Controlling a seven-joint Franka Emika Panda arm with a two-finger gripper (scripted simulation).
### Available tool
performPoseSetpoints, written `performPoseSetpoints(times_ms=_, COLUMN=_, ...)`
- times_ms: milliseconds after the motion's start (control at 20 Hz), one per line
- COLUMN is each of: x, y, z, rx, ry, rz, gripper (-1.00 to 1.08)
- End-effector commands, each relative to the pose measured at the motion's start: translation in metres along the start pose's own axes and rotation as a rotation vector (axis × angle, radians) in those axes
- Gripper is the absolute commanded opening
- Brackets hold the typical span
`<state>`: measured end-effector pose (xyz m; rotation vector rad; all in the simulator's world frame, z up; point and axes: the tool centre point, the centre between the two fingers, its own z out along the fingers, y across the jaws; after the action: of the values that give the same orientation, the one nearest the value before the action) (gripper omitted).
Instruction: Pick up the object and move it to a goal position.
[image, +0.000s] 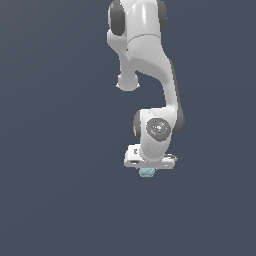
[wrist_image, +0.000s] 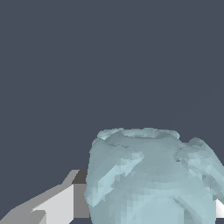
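Note:
The object (image: 147, 172) is a small pale blue-teal lumpy blob that peeks out from under the white hand of the arm in the exterior view. In the wrist view the object (wrist_image: 148, 175) fills the lower part of the picture, with a ring-like rim on its upper side. My gripper (image: 148, 169) sits right over it. One finger (wrist_image: 57, 205) presses against one side of the blob, and a sliver of the other finger (wrist_image: 220, 209) shows against the opposite side. The jaws stand closed on the object. The fingertips are hidden in the exterior view.
The surface (image: 55, 190) is a plain dark blue-grey all around. The arm's white links (image: 145, 55) reach in from the exterior view's top. No other object or goal marker shows.

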<state>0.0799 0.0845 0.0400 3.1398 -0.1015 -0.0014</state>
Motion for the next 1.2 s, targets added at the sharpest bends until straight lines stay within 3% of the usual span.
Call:
performPoseSetpoints(times_ms=0, x=0.0, y=0.0, z=-0.003, rx=0.0, ry=0.001, rz=0.0, gripper=-1.0)
performPoseSetpoints(times_ms=550, x=-0.011, y=0.004, z=-0.059, rx=0.0, ry=0.001, rz=0.0, gripper=-1.0)
performPoseSetpoints(times_ms=1150, x=-0.036, y=0.013, z=-0.192, rx=0.0, ry=0.001, rz=0.0, gripper=-1.0)
